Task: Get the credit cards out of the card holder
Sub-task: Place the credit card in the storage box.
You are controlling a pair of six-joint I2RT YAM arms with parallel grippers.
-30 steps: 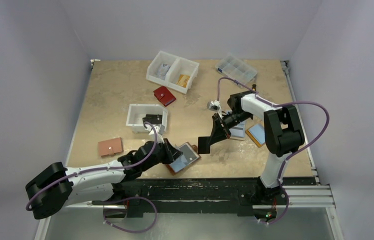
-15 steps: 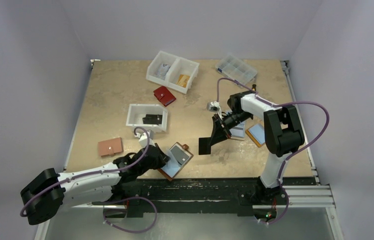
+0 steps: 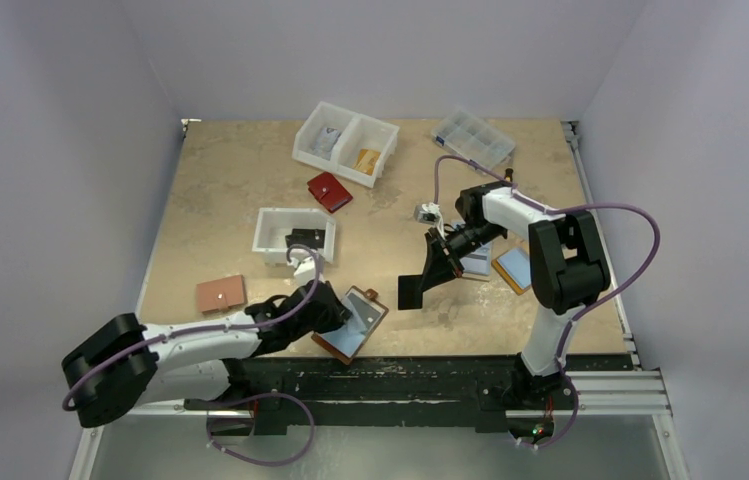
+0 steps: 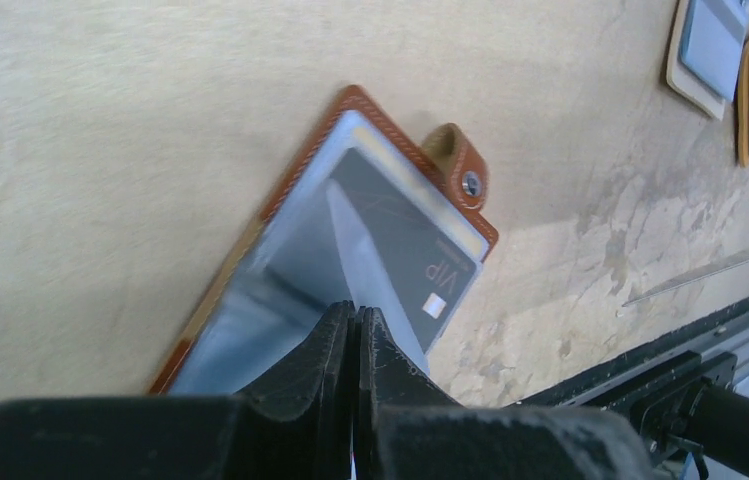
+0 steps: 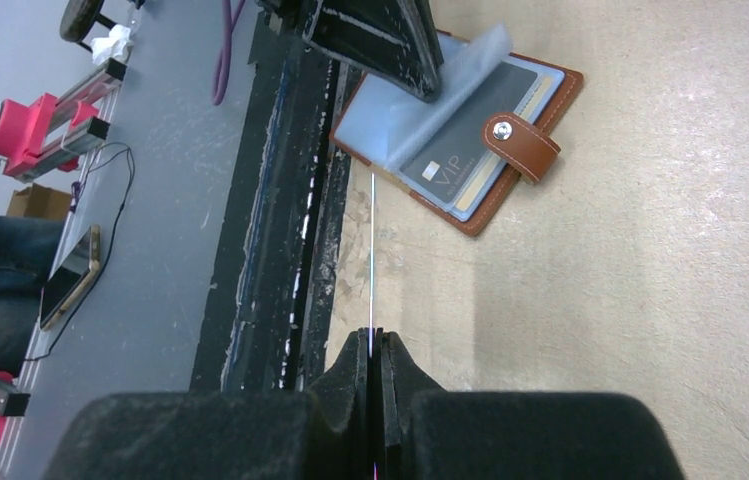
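**Operator:** Where is the card holder?

**Unit:** The card holder (image 3: 352, 325) lies open on the worktop (image 3: 230, 180), at the near edge between my two arms.

**Operator:** Pincer status?

**Unit:** My left pincer (image 4: 355, 312) is fully closed on a clear sleeve (image 5: 460, 85) of the holder. The right wrist view shows that sleeve lifted off the page. The left wrist view shows the dark VIP card (image 4: 400, 235) in the pocket beside the snap tab (image 4: 455, 160). My right pincer (image 5: 372, 338) is fully closed on a second card (image 5: 372, 250), seen edge-on and held apart from the holder.

**Operator:** Surroundings?

**Unit:** The worktop is beige, the walls are pale lilac, and a black rail (image 3: 400, 375) runs along the front. Only the top view shows the white bins (image 3: 345, 143) and the red wallet (image 3: 329, 191).

**Operator:** Change over the last second?

**Unit:** The holder has shifted slightly left, toward the rail. My right arm has not moved.
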